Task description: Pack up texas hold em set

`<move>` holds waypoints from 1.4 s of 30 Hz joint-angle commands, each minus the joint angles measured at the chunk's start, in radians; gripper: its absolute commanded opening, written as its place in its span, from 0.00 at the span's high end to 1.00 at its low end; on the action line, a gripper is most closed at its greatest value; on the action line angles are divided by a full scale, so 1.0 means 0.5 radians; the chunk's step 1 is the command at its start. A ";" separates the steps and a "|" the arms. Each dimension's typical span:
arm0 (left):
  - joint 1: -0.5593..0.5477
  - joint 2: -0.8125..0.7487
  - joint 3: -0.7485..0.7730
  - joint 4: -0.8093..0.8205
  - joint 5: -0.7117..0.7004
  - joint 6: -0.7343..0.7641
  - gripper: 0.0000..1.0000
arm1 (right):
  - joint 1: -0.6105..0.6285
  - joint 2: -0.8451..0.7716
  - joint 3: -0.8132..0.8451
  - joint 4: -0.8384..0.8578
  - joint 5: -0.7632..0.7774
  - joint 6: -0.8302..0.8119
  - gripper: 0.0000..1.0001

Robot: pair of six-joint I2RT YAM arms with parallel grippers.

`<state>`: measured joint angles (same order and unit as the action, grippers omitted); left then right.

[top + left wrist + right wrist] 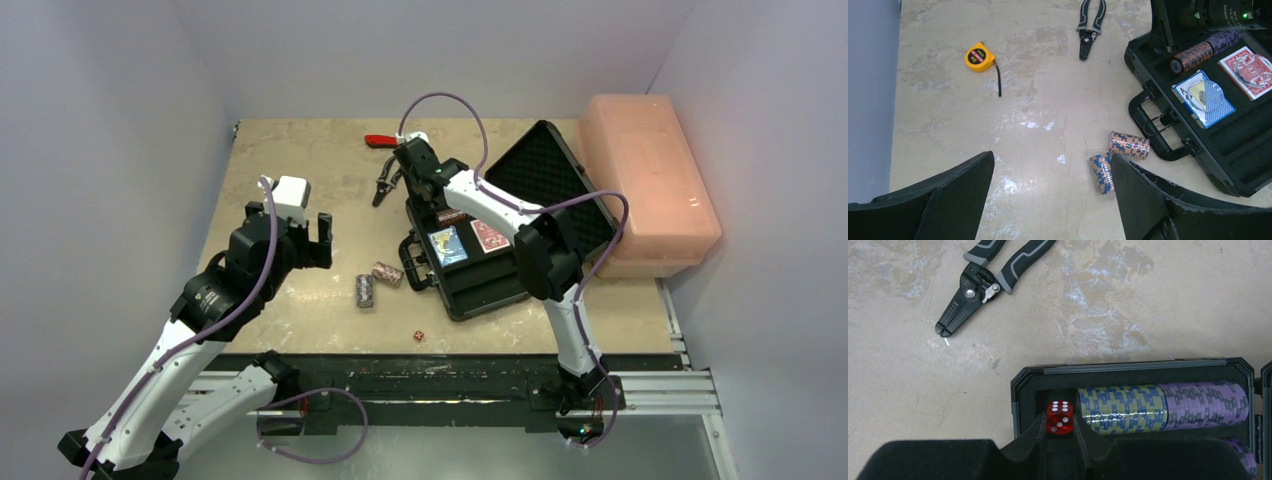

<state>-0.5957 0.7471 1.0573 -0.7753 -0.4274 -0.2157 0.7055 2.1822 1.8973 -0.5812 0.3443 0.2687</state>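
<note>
The marbled surface (pixel 300 180) sits between pale walls, with a pink box (pixel 650 170) at its far right edge, out of my way. The case (pixel 470 305) lies open beside that box with its lid propped back, so the foam slots face up for loading from above.

My left pincer (pixel 1050 165) hangs wide and empty over bare surface. It looks down at two loose rolls (pixel 1128 145) of chips just beside the case handle, and I judge it is placed to take them next.

Inside the case, a yellow-blue roll (pixel 1120 409) and a purple roll (pixel 1203 405) lie end to end in an edge trough, touching. The blue deck (pixel 1204 97) and red deck (pixel 1250 70) lie flat in their own pockets. Pliers (pixel 973 285) and a tape measure (pixel 980 56) lie apart from the set.

My right pincer (pixel 1059 432) is narrow, pinching a red die (pixel 1060 416) at the trough's free end, just beside the yellow-blue roll. That gap looks like the only room in the row. A second die (pixel 418 336) waits near the surface's front edge.
</note>
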 commanded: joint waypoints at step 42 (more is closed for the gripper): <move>0.010 -0.013 0.005 0.036 -0.032 0.036 0.14 | -0.012 -0.305 -0.086 -0.022 -0.097 0.065 0.60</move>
<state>-0.5957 0.7467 1.0573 -0.7753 -0.4274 -0.2157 0.7036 2.1548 1.8812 -0.5949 0.3161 0.2874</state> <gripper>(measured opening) 0.862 0.402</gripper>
